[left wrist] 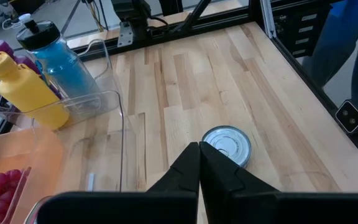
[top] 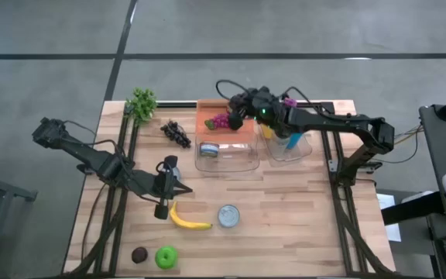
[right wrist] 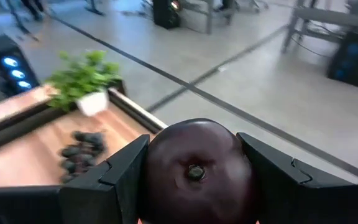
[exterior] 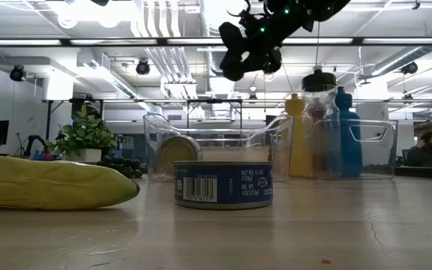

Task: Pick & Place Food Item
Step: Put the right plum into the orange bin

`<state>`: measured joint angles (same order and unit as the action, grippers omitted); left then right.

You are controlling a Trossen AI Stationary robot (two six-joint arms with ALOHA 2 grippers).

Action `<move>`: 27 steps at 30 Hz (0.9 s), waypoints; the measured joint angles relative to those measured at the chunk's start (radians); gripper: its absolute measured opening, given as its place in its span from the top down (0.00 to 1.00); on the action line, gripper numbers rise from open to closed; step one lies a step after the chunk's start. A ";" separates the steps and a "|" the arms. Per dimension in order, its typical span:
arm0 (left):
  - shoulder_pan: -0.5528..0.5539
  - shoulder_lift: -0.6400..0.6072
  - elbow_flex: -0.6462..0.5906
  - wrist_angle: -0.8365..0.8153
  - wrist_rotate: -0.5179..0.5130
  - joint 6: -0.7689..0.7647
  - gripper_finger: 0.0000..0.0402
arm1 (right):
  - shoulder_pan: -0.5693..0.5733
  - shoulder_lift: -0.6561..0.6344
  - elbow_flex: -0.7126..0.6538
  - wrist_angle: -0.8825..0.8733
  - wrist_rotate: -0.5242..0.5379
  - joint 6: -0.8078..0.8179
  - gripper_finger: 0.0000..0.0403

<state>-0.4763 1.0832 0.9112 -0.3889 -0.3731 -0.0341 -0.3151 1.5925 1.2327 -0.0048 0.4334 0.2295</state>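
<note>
Grey concrete floor crossed by dark lines surrounds the pale wooden desk (top: 285,209); at desk height the room behind shows strip lights, ceiling ducts and a seated person far off.

High above the back of the desk, the right claw (right wrist: 191,171) grips a dark purple plum (right wrist: 194,171) between its two fingers. The plum is round, with no clear long axis; its stem dimple faces the wrist camera. Just below this claw sits an orange tray (top: 242,118) holding red grapes (top: 221,121), and nearer the front a clear bin (top: 227,159) with a tin inside. Beside the claw, a second clear bin (top: 300,149) holds bottles.

The left claw (left wrist: 199,162) is closed on nothing, high over the desk. Just ahead of it lies a tin can (left wrist: 228,145); a banana (top: 187,220) lies beside it.
</note>
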 joint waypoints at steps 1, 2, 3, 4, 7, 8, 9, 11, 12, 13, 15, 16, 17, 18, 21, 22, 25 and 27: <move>0.000 0.000 0.000 0.000 0.000 0.000 0.98 | -0.013 0.000 0.015 -0.028 0.000 0.000 0.46; 0.000 0.000 0.000 0.000 0.000 0.000 0.98 | -0.025 0.000 0.030 -0.050 0.000 0.000 0.46; 0.000 0.000 0.000 0.000 0.000 0.000 0.98 | -0.036 0.000 0.042 -0.064 -0.008 0.000 0.46; 0.000 0.000 0.000 0.000 0.000 0.000 0.98 | -0.048 0.000 0.052 -0.069 -0.029 0.000 0.46; 0.000 0.000 0.000 0.000 0.000 0.001 0.98 | -0.082 0.001 0.074 -0.069 -0.086 0.008 0.46; 0.000 0.000 0.000 0.001 0.000 0.002 0.98 | -0.091 0.007 0.082 -0.070 -0.091 0.009 0.46; 0.000 0.000 0.000 0.001 0.000 0.003 0.98 | -0.101 0.012 0.092 -0.071 -0.092 0.009 0.46; 0.000 0.000 0.000 0.001 0.000 0.003 0.98 | -0.120 0.035 0.111 -0.085 -0.094 0.008 0.46; 0.000 0.000 0.000 0.002 0.000 0.003 0.98 | -0.128 0.053 0.127 -0.087 -0.097 0.008 0.46; 0.000 0.000 0.000 0.002 0.000 0.003 0.98 | -0.136 0.072 0.143 -0.100 -0.099 0.008 0.46; 0.000 0.000 0.000 0.003 0.000 0.007 0.98 | -0.149 0.112 0.180 -0.153 -0.102 0.000 0.46; 0.000 0.000 0.000 0.003 -0.001 0.008 0.98 | -0.155 0.134 0.207 -0.185 -0.104 -0.006 0.46; 0.000 0.000 0.000 0.003 -0.001 0.008 0.98 | -0.163 0.152 0.232 -0.234 -0.106 -0.009 0.46; 0.000 0.000 0.000 0.003 0.000 0.008 0.98 | -0.168 0.168 0.261 -0.291 -0.107 -0.011 0.46; 0.000 0.000 0.000 0.003 -0.001 0.008 0.98 | -0.180 0.214 0.338 -0.408 -0.106 -0.005 0.46; 0.000 0.000 0.000 0.003 -0.001 0.008 0.98 | -0.182 0.228 0.355 -0.429 -0.106 -0.005 0.46; 0.001 0.000 -0.001 0.003 -0.001 0.008 0.98 | -0.183 0.266 0.388 -0.448 -0.161 -0.007 0.46; 0.001 0.000 -0.001 0.002 0.000 0.008 0.98 | -0.184 0.281 0.407 -0.452 -0.200 -0.018 0.46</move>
<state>-0.4755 1.0832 0.9104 -0.3871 -0.3735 -0.0265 -0.4995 1.8732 1.6396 -0.4570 0.2332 0.2111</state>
